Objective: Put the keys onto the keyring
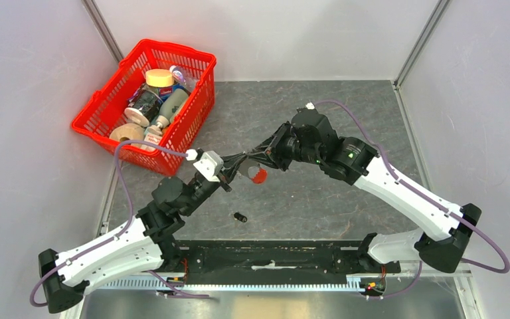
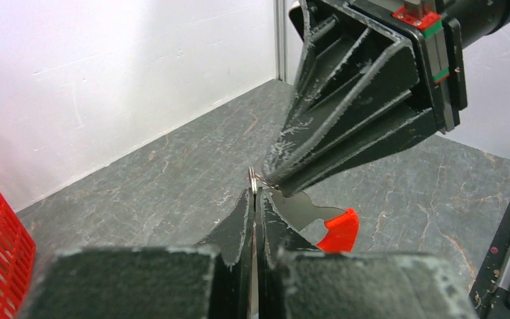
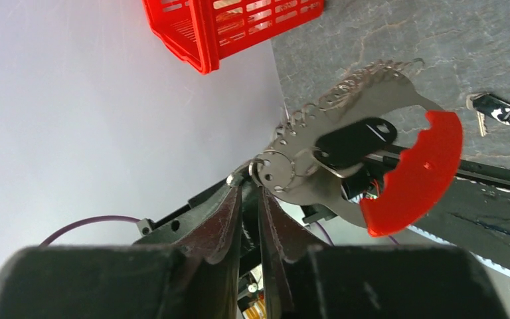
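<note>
The two arms meet nose to nose above the middle of the grey stone-patterned table (image 1: 345, 106), and everything hangs on what sits between them. The silvery metal keyring (image 3: 345, 126), a flat plate with a curved bright red tag (image 3: 418, 173) and a small wire ring at its top, is held up in the air. The left gripper (image 2: 254, 191) is pressed together on that wire ring. The right gripper (image 3: 251, 189) noses in from the opposite side with a narrow gap between its fingers. I cannot tell whether it touches the ring.

The small silver key with a dark head (image 1: 240, 217) lies loose on the table, below the pair and a little toward the arm bases. Its length seems to run roughly across the table. It is about equally close to both grippers, but only the right one looks free, so the pick-up seems to fall to the right one: down and back toward the bases.
</note>
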{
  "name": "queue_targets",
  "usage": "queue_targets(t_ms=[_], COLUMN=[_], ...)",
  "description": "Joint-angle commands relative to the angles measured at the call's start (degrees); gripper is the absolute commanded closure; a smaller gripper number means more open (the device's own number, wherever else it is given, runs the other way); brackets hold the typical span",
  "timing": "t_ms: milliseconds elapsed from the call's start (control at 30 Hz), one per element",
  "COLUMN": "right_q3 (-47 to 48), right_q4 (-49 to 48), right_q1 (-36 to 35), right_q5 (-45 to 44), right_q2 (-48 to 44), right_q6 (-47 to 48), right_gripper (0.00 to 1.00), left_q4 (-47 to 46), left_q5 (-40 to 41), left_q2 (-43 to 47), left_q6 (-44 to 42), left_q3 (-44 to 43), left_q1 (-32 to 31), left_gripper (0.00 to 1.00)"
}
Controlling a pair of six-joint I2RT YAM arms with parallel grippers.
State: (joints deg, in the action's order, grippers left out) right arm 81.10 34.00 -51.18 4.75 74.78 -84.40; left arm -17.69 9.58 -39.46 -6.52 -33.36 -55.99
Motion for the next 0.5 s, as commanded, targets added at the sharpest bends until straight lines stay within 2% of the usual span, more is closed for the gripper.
queue_targets(t_ms=[0, 300, 467], right_q3=[-0.98, -1.38, 0.11], right_q4=[1.74, 1.9, 1.9], right_q1=[-0.41, -0.16, 1.14], right_q5=[0.52, 1.02, 3.67], right_q2=[-2.42, -3.85, -5.97], right_q6=[1.08, 3.79, 14.09], right_gripper=[0.78, 0.77, 0.75], left_q4=[-3.8, -2.28, 0.76], left_q5=[2.43, 0.72, -2.6], left_q2=[1.71, 3.51, 5.57], left_q6=[-1.06, -0.43, 1.48], left_q3=[-0.52, -0.78, -1.54], left_q1=[0.02, 0.03, 0.01], left_gripper=[0.98, 0.98, 0.98])
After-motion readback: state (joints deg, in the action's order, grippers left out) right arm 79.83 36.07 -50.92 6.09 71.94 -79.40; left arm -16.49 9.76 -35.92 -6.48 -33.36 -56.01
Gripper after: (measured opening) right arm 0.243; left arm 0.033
